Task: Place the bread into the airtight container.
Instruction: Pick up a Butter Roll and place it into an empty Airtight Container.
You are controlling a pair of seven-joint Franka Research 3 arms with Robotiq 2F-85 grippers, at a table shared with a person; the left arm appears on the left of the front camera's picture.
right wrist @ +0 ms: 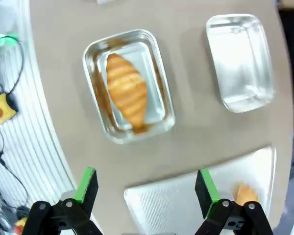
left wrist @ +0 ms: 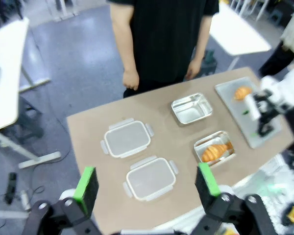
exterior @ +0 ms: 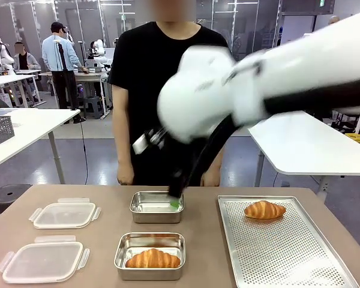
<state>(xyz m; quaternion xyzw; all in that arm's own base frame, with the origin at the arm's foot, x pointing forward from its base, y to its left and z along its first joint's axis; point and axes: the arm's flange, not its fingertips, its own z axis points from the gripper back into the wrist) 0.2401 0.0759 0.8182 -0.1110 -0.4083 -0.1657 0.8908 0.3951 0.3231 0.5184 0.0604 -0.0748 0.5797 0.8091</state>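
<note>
Brown table [exterior: 204, 240] — lids [exterior: 65, 215] beside containers [exterior: 156, 217], croissant [exterior: 264, 209] on tray [exterior: 288, 252] — left pincer [left wrist: 146, 178], right pincer [right wrist: 146, 183] both spread

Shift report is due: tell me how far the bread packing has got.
Done: the first croissant lies in the near container. In hand: nothing; the right gripper is open and empty above the table. Left: the second croissant on the tray, the empty far container, both lids off.
</note>
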